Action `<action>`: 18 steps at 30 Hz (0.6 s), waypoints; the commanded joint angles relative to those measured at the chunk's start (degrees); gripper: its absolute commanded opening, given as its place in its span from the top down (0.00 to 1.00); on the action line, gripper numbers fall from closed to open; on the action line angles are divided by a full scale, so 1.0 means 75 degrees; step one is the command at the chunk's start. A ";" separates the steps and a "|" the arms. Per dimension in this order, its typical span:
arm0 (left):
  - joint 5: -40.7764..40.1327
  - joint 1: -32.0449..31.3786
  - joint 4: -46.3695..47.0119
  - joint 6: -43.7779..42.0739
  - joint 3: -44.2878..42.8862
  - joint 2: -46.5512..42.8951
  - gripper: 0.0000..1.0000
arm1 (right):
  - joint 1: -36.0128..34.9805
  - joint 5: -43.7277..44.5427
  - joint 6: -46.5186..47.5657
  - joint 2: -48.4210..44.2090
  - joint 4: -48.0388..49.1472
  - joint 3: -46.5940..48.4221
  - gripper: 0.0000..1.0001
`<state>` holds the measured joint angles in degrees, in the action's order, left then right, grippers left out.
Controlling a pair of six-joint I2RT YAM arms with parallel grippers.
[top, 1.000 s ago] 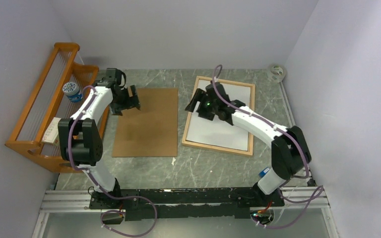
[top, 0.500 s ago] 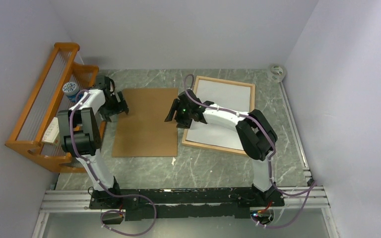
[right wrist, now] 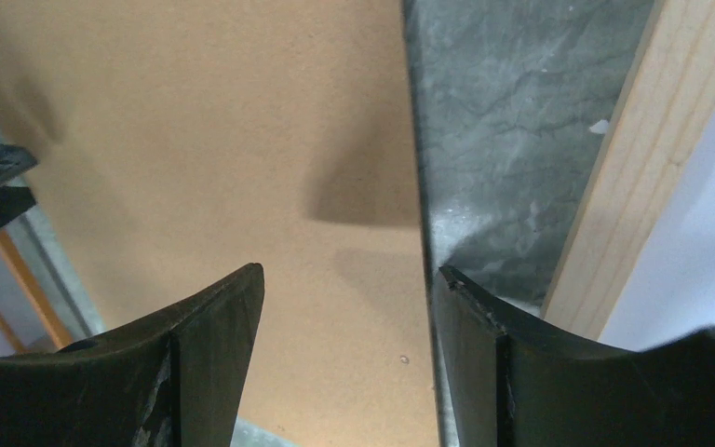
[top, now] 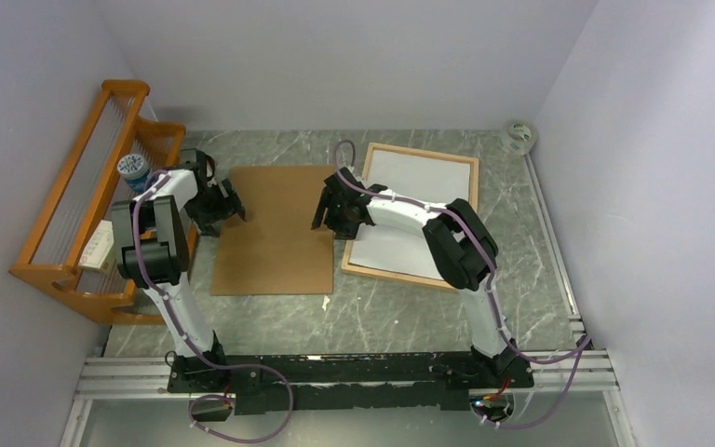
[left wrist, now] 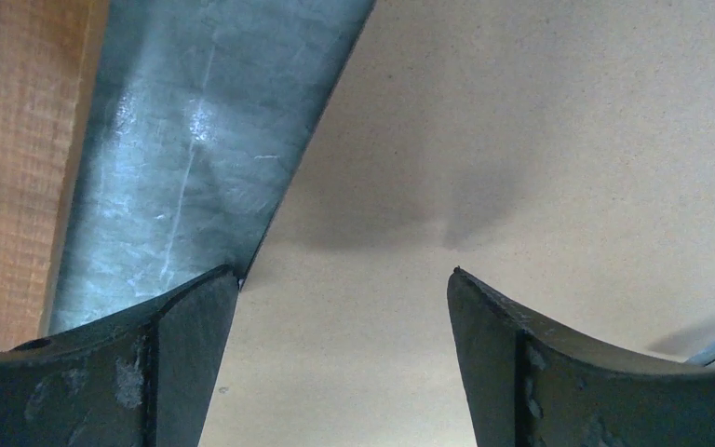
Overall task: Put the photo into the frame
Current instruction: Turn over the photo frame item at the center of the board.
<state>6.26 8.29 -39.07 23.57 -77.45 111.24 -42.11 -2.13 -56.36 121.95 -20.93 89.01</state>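
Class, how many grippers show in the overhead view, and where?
2. The left gripper is at the brown backing board's left edge; the right gripper at its right edge, beside the wooden frame.

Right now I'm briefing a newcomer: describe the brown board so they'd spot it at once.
On the grey marble-look table, look between the orange wooden rack at left and the light-wood frame at right. The backing board is the flat plain brown rectangle there, rimless, unlike the white-centred frame.
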 commanded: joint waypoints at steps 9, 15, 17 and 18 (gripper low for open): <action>0.0887 0.0288 -0.0211 0.0259 0.0215 0.0388 0.12 | -0.0069 0.0017 -0.0102 0.0528 -0.0467 0.0722 0.29; 0.1065 0.0310 -0.0369 0.0259 0.0286 0.0549 0.13 | -0.0031 -0.1123 -0.0383 0.0410 0.0434 0.0556 0.29; 0.1276 0.0310 -0.0463 0.0245 0.0272 0.0634 0.14 | 0.0048 -0.1508 -0.0566 0.0204 0.0973 0.0360 0.29; 0.1357 0.0312 -0.0513 0.0264 0.0271 0.0661 0.14 | 0.0080 -0.1680 -0.0651 0.0089 0.1252 0.0250 0.30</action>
<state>11.73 10.94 -39.31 24.86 -77.41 111.83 -41.25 -5.74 -57.23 124.81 -22.72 92.40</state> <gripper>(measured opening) 0.866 0.709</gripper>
